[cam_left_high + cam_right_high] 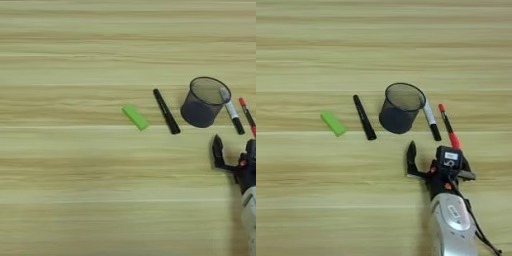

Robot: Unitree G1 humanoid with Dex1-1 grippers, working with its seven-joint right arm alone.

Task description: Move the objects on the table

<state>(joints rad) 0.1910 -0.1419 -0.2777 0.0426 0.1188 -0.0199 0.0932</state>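
Observation:
A dark wire-mesh pen cup [400, 107] stands upright on the light wood table [306, 200], right of centre. To its left lies a slim all-black marker [364, 117]. A white-barrelled marker with a black cap [431, 120] lies against the cup's right side. My right gripper [437, 157] is just nearer than the cup and the white marker, open, with nothing between its fingers. Its left finger [217, 150] points up towards the cup without touching it.
A small green block [333, 123] lies left of the black marker. A red pen [448, 126] lies right of the white marker, close to my gripper's body. My silver forearm [453, 225] comes in from the bottom edge.

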